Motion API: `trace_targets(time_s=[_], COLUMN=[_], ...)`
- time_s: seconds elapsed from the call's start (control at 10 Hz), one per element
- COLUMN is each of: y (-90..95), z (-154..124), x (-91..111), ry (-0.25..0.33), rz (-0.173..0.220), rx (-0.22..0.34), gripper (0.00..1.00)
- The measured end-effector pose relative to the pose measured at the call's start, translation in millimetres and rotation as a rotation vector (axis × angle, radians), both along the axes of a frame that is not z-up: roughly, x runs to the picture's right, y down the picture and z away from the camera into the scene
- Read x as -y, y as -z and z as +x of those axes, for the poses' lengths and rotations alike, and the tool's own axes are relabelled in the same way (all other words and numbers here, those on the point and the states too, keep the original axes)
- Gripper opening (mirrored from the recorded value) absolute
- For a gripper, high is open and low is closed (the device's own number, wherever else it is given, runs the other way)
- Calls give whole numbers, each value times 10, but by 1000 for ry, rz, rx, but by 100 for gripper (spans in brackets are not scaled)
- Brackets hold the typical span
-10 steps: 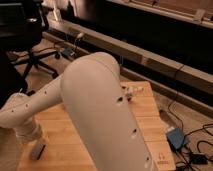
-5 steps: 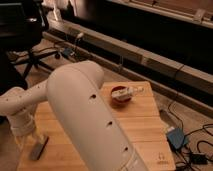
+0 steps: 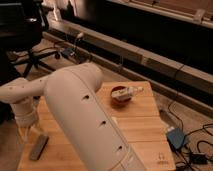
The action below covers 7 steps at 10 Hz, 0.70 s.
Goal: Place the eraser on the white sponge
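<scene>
Claw (image 3: 26,129): low at the left edge of the worktop (image 3: 145,125); apart or together, I cannot tell.
Eraser (image 3: 39,147): flat on the worktop, front left, just beside the claw.
Red bowl (image 3: 120,96): farther back, well apart.

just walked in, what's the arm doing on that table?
The robot's arm bends across the wooden table, with its pincer down at the table's left side, just above the grey eraser. The eraser lies flat near the front-left corner, and the pincer is not touching it. The white sponge is not in view, possibly hidden behind the arm. A red bowl with a white item sits toward the far side.
</scene>
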<state>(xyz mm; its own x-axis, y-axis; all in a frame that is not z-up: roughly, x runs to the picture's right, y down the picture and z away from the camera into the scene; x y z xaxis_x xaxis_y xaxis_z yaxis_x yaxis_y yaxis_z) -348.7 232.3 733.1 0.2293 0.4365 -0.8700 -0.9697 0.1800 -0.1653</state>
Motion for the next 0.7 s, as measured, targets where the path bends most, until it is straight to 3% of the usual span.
trace_targets(time_s=[0.3,0.7], y=[-109,-155], z=[225,83], x=[-41,-209], ry=[-34,-123], rz=[-26,-58], rx=[-18,47], gripper=[65,65])
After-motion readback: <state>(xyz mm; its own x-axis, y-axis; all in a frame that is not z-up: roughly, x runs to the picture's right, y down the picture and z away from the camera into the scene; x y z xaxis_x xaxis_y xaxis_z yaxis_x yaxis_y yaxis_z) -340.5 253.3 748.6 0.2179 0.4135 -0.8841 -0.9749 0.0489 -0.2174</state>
